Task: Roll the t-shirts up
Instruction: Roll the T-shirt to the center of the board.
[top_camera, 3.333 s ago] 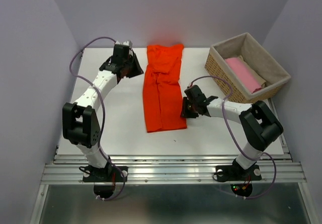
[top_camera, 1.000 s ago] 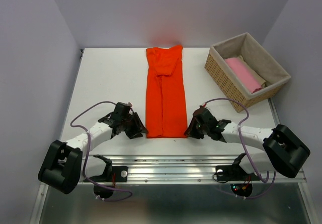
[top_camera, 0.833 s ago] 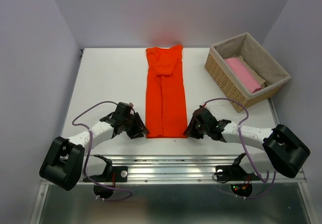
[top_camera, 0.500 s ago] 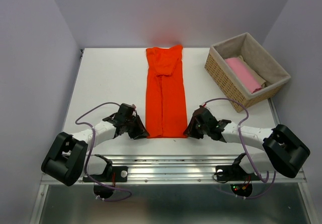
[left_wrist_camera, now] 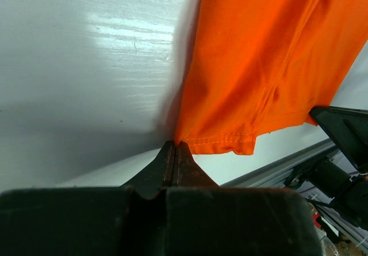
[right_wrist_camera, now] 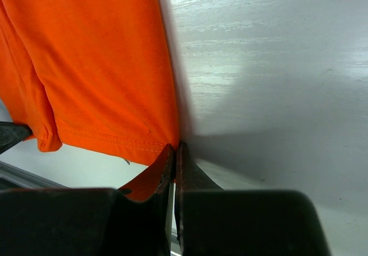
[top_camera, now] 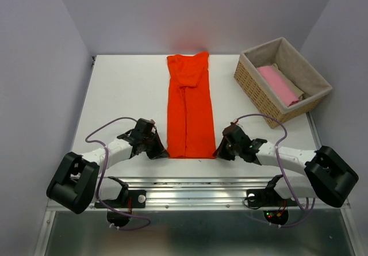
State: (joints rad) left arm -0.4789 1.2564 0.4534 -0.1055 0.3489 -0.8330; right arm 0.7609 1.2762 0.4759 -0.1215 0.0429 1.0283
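Observation:
A bright orange-red t-shirt point(top_camera: 189, 107), folded into a long narrow strip, lies down the middle of the white table point(top_camera: 121, 95). Its hem is at the near edge. My left gripper point(top_camera: 164, 152) is shut on the hem's near left corner point(left_wrist_camera: 183, 141). My right gripper point(top_camera: 217, 151) is shut on the near right corner point(right_wrist_camera: 170, 144). In both wrist views the jaws are pressed together with orange cloth point(left_wrist_camera: 253, 66) at their tips. A pale pink t-shirt point(top_camera: 277, 84) lies in the basket over a beige one point(top_camera: 292, 85).
A wicker basket point(top_camera: 253, 84) with a cloth lining stands at the table's back right. A metal rail point(top_camera: 195, 190) runs along the near edge right below both grippers. Grey walls close in the back and sides.
Both grippers have closed on the near hem corners of the orange-red t-shirt. The left one moved toward the near edge to the corner and the right one shifted less far the same way. The shirt's near end has moved slightly toward the near edge.

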